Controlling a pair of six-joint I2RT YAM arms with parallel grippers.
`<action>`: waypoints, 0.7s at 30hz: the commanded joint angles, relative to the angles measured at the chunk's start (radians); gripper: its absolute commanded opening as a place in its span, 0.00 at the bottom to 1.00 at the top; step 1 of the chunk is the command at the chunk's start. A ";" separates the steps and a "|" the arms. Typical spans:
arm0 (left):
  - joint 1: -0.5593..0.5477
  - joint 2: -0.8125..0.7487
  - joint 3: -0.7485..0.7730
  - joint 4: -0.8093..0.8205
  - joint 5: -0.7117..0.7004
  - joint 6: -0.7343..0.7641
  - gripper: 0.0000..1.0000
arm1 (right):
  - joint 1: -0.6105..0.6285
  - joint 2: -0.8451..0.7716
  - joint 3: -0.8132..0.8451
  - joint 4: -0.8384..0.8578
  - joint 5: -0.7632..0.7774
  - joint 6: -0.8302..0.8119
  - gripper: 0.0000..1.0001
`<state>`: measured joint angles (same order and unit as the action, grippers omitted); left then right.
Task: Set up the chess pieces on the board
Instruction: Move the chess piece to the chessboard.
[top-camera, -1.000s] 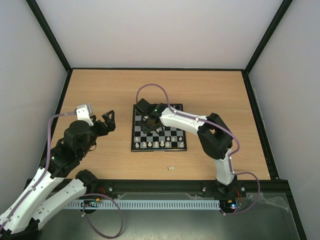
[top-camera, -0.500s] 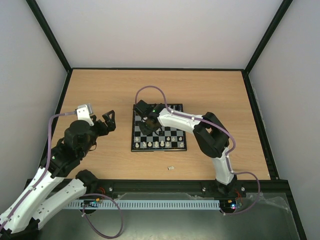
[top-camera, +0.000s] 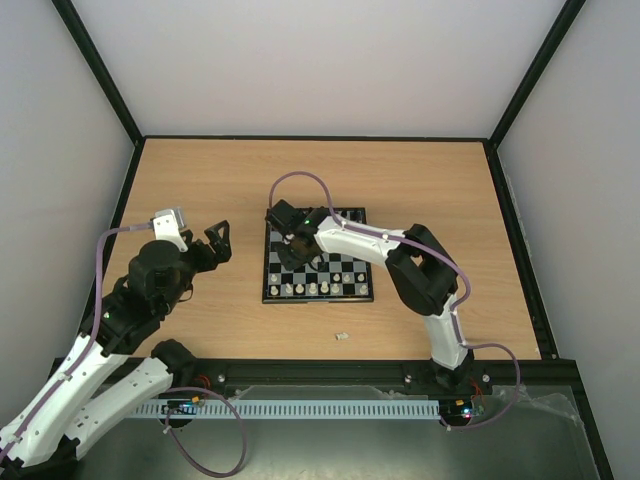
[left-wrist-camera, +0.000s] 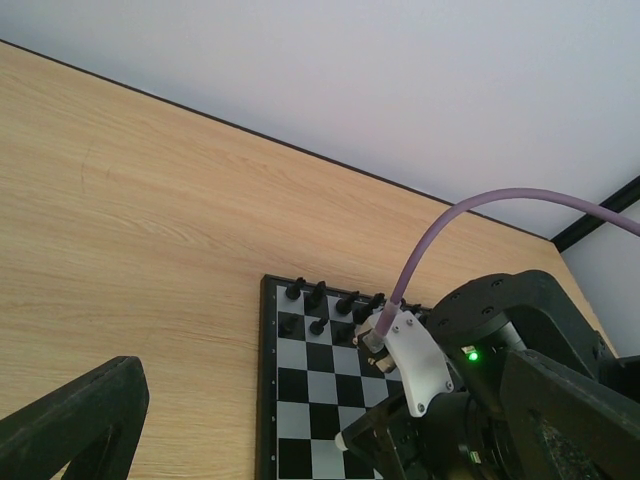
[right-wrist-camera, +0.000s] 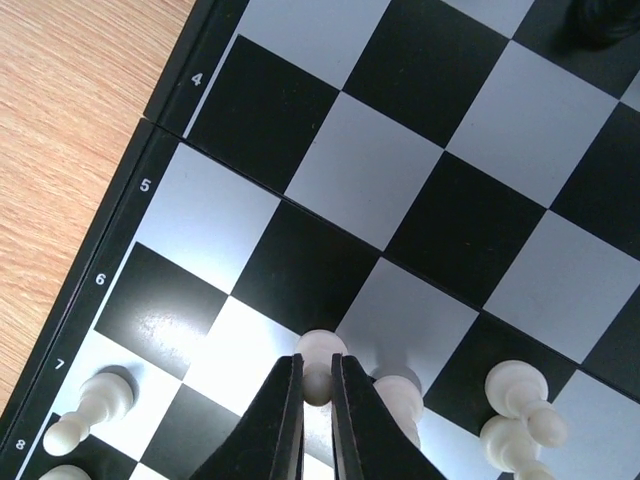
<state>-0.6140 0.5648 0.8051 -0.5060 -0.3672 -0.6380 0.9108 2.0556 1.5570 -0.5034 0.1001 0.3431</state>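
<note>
The right end effector (right-wrist-camera: 317, 364) is pinched shut on a tiny cream-white pawn (right-wrist-camera: 322, 343). The pawn stands on a square near the numbered edge of the small square chessboard with black and pale grey chequered squares (right-wrist-camera: 168, 110), beside other cream-white figurines (right-wrist-camera: 513, 385). Such a piece is probably light, rigid and smooth, with a narrow base that tips easily. Holding it at the neck, below the round head, looks right, though whether both fingers truly bear on it is hard to tell. The left end effector (top-camera: 214, 243) hovers with jaws spread over the pale wooden desk (top-camera: 200, 180), apart from the chessboard. One small pale stray piece (top-camera: 341, 336) lies on the desk near the chessboard's front edge.
</note>
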 joint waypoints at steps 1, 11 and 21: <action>0.002 -0.009 -0.004 0.010 -0.006 0.005 0.99 | 0.025 -0.023 0.011 -0.047 -0.002 -0.006 0.06; 0.002 -0.016 -0.005 0.011 -0.003 0.000 0.99 | 0.086 -0.061 -0.040 -0.046 0.008 0.028 0.06; 0.002 -0.016 -0.008 0.012 0.002 -0.004 0.99 | 0.098 -0.060 -0.063 -0.044 0.017 0.039 0.06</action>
<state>-0.6140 0.5564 0.8047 -0.5060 -0.3668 -0.6388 1.0039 2.0270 1.5150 -0.5014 0.1036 0.3679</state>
